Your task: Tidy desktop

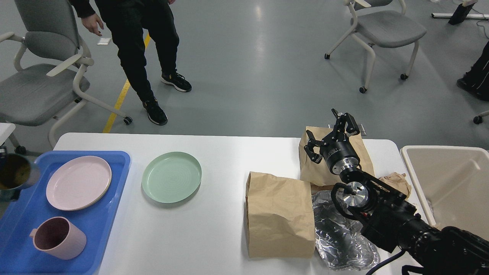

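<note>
Smooth white desktop [221, 236] holds crinkled paper bags [280, 214]; right gripper [330, 137] jaws released.

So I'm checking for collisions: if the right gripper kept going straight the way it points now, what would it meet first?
Possibly the far brown paper bag under the open right gripper, which points toward the desktop's far edge. Its height is unclear, so it may pass above.

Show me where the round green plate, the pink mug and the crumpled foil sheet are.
Round green plate [171, 177], head view, centre of its face.
Pink mug [61, 238], head view, outer side wall, inside the blue plastic tray [114, 198].
Crumpled foil sheet [336, 236], head view, middle of its wrinkled surface.
</note>
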